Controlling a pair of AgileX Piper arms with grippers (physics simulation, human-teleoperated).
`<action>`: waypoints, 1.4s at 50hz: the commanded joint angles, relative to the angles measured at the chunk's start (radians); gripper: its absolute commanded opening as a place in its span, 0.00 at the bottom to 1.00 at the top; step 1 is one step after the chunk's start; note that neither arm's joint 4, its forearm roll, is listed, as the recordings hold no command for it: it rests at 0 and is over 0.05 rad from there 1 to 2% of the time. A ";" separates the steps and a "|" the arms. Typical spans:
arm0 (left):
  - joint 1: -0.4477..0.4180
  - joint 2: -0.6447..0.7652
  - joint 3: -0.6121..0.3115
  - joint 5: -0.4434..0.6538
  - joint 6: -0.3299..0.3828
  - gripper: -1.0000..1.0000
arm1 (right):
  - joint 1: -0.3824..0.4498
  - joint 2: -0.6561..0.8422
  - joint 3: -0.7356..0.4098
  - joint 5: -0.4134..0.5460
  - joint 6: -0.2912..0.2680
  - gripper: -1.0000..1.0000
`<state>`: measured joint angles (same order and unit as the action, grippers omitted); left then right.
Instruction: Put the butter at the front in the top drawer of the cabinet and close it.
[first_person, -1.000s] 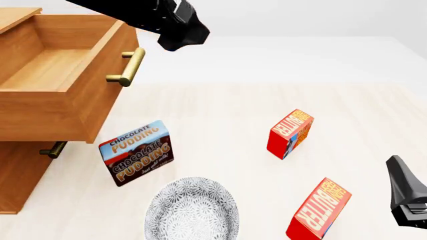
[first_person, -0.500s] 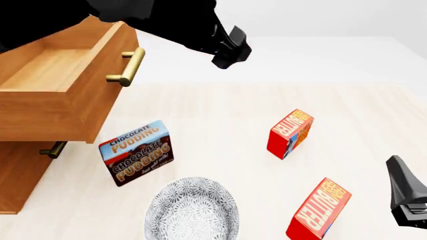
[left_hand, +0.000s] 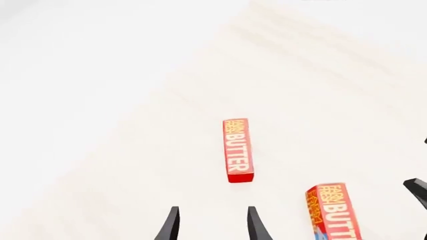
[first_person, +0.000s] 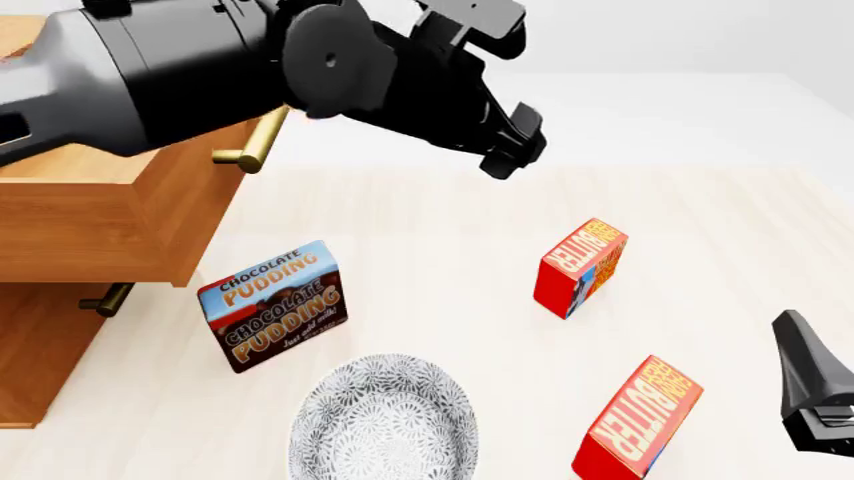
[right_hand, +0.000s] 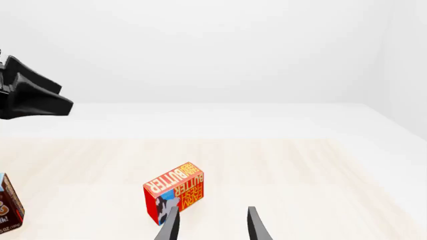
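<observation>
The front butter (first_person: 638, 420) stands on the table near its front right. A second, alike carton (first_person: 582, 267) stands farther back. My left gripper (first_person: 517, 152) is open and empty, up in the air left of and behind the rear carton. Its wrist view shows its gripper (left_hand: 212, 226) and two butter cartons, one (left_hand: 238, 150) ahead of the fingers and one (left_hand: 337, 212) beside them; which is the front one I cannot tell. My right gripper (right_hand: 212, 225) is open and empty, right of the front butter (first_person: 801, 350). The top drawer (first_person: 134, 215) of the cabinet (first_person: 40, 350) stands pulled out, its inside hidden by my left arm.
A chocolate pudding box (first_person: 276, 305) stands in front of the open drawer. A patterned bowl (first_person: 384, 420) sits at the front middle. The drawer's brass handle (first_person: 251, 152) sticks out toward the table. The lower drawer's handle (first_person: 107, 298) shows beneath.
My left arm has swung from above the drawer to the right and lower over the table, now covering the drawer's inside. The right arm and the boxes have not moved.
</observation>
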<state>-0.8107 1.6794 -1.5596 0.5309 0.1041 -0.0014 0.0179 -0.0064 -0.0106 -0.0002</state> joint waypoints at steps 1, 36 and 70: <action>-0.029 0.050 0.040 -0.079 -0.062 1.00 | 0.000 -0.004 0.001 0.002 0.000 1.00; -0.061 0.243 -0.047 -0.149 -0.149 1.00 | 0.000 -0.004 0.001 0.003 0.000 1.00; -0.067 0.430 -0.118 -0.236 -0.233 1.00 | 0.000 -0.004 0.001 0.003 0.000 1.00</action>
<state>-0.8756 2.0609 -1.6564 0.3137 -0.1100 -0.0014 0.0162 -0.0058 -0.0096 -0.0001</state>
